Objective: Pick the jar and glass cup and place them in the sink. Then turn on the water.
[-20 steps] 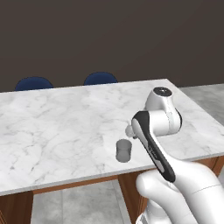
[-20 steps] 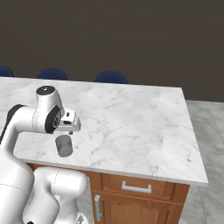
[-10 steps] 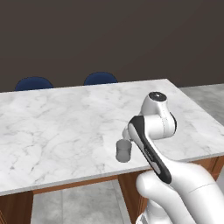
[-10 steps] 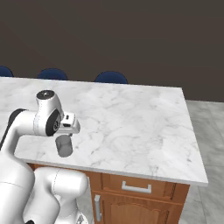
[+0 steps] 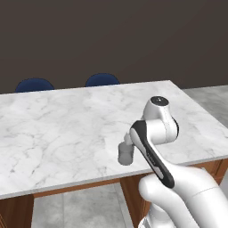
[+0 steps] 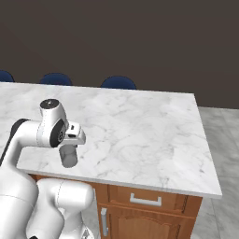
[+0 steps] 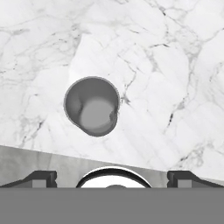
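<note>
The glass cup [image 7: 92,106] is a plain grey tumbler standing upright on the white marble counter [image 7: 166,52], close to its front edge. In the hand view I look straight down into it. My gripper [image 7: 113,177] hangs just above it, open, with its fingertips [image 7: 40,176] spread wide and nothing between them. The left base view has the glass cup [image 5: 126,154] just left of the forearm. From the right base camera, the gripper [image 6: 71,145] sits right over the glass cup [image 6: 69,157]. The jar, the sink and the water are out of view.
The marble counter [image 5: 58,129] is an island with wooden cabinet fronts and a drawer handle [image 6: 145,200] below. Blue chair backs [image 5: 102,80] stand along its far side. Its front edge [image 6: 121,179] runs just beside the cup. A grey tiled floor [image 6: 224,140] lies to the right.
The arm has shifted slightly and the hand has sunk a little toward the cup. The jaws stay open and the cup has not moved.
</note>
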